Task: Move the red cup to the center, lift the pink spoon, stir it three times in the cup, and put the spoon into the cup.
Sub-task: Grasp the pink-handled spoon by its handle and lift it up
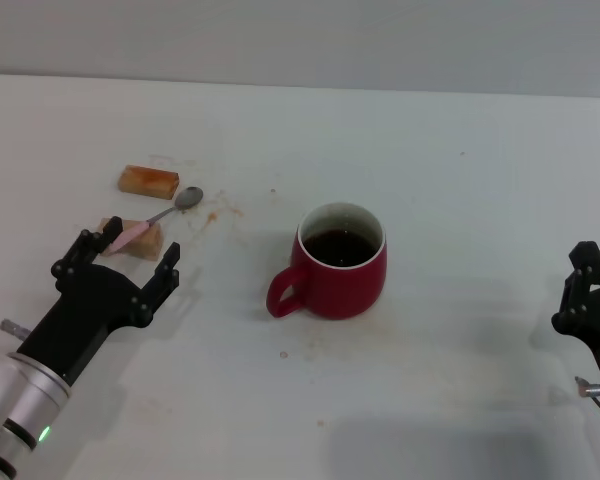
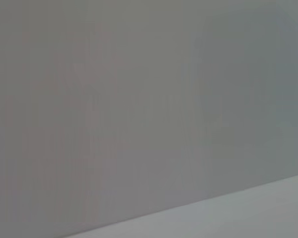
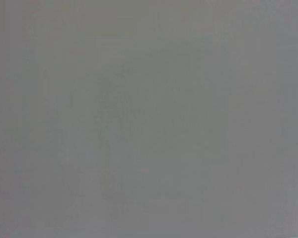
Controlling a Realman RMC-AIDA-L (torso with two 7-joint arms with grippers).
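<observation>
Reaching forward over the white bench (image 1: pixel 460 230), my left claw (image 1: pixel 128 262) hovers with its two black fingers spread apart and nothing between them, just short of the nearer of two tan wooden blocks (image 1: pixel 140 241). The pink spoon (image 1: pixel 150 222) lies slanted across that block, its pale handle resting on the wood close to my left fingertip and its grey bowl lying on the bench just off the right end of the farther block (image 1: pixel 148 181). The red cup (image 1: pixel 332 262) stands upright near the middle of the bench, well apart from the spoon, its loop handle turned toward my left side and dark liquid showing inside the white wall. My right claw (image 1: pixel 586 290) sits low at the right edge of the bench, far from the cup; it is shut with nothing in it. Both wrist views show only blank grey surface.
</observation>
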